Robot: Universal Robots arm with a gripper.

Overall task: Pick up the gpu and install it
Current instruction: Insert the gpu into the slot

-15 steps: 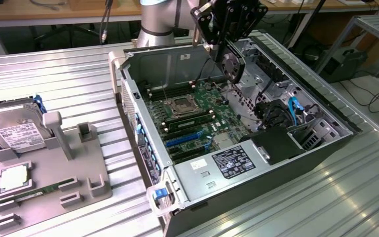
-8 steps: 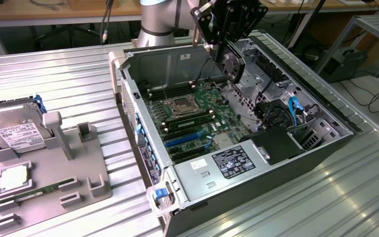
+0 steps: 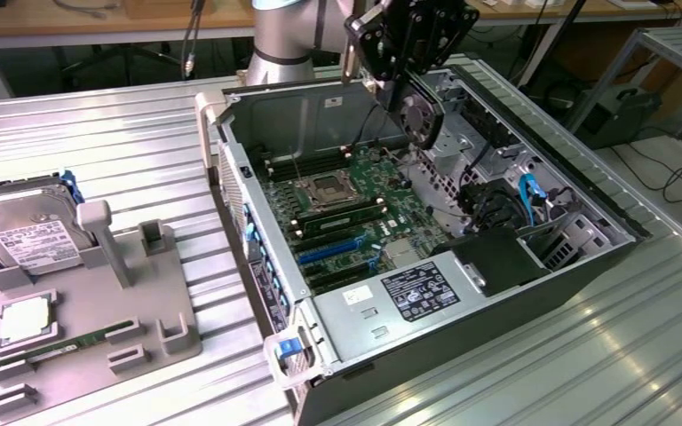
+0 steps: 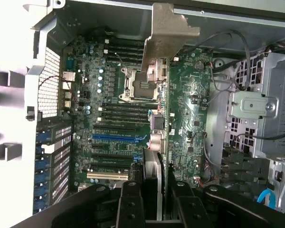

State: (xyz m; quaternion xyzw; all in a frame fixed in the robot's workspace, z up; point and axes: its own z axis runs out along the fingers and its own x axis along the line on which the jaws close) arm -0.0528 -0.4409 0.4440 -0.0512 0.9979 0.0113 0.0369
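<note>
My gripper [image 3: 408, 75] hangs over the open computer case [image 3: 578, 204], shut on the gpu [image 3: 419, 118]. In the exterior view the card hangs upright below the fingers, its black round fan shroud facing outward, above the green motherboard [image 3: 347, 209]. Seen from the wrist, the gpu [image 4: 162, 118] is edge-on and runs away from the gripper [image 4: 155, 202] between the two black fingers [image 4: 131, 204], ending in its silver bracket [image 4: 167, 28]. It floats above the motherboard [image 4: 114, 95], clear of the blue slot [image 4: 116, 137].
The case holds a power supply [image 3: 418, 293] at its near end and a drive cage [image 4: 256, 109] with cables along one side. At the exterior view's left, a grey fixture [image 3: 139, 311] carries a hard drive [image 3: 27, 232], a processor [image 3: 27, 321] and a memory stick [image 3: 75, 343].
</note>
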